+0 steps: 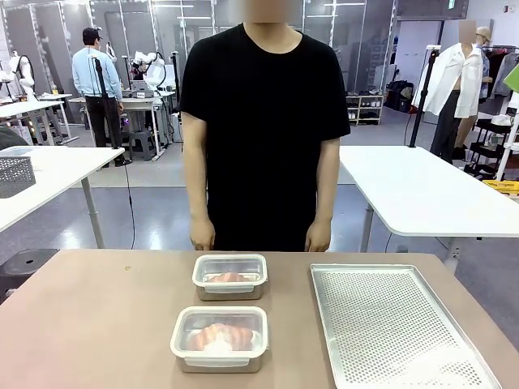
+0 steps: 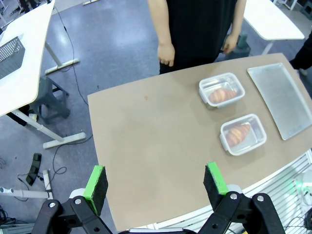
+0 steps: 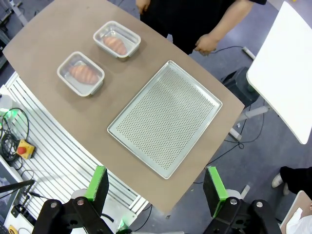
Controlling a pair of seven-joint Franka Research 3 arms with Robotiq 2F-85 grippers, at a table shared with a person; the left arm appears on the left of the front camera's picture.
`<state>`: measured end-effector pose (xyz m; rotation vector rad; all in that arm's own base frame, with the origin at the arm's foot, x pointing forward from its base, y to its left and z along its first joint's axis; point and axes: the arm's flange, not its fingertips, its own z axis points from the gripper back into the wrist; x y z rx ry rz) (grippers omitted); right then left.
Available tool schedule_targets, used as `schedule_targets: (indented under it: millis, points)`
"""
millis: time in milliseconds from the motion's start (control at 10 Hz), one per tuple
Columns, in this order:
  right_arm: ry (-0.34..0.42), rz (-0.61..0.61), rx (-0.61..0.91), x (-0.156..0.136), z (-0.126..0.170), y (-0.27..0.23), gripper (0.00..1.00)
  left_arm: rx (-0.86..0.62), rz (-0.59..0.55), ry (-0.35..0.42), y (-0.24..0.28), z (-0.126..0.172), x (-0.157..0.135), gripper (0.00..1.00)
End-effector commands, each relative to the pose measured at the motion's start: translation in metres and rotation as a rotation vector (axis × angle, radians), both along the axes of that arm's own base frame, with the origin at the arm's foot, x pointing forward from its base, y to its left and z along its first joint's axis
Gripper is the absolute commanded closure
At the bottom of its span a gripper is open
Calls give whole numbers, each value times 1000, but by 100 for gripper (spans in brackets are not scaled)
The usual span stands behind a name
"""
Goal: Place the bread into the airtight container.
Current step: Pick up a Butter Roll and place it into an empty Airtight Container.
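Both my jaws hang open above the bench (image 1: 97, 316); bread (image 1: 220, 335) sits lidded in both containers (image 1: 219, 339), so I judge nothing remains.

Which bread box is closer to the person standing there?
The far container, the one right in front of the person's hands. The other container sits in front of it, closer to the robot's edge of the table. Both hold bread and sit left of the metal tray.

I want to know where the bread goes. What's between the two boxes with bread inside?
Nothing: bare brown table separates the near container from the far container, as the front view shows.
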<state>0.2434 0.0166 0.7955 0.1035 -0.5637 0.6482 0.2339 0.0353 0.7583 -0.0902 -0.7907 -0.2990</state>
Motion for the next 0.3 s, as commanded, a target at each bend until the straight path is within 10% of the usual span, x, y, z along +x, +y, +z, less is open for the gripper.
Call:
schedule_targets:
  millis: [0, 200]
  points:
    - [1, -11, -3, 0, -2, -2, 2, 8, 7, 0, -2, 0, -1, 0]
    - [1, -11, -3, 0, -2, -2, 2, 8, 7, 0, -2, 0, -1, 0]
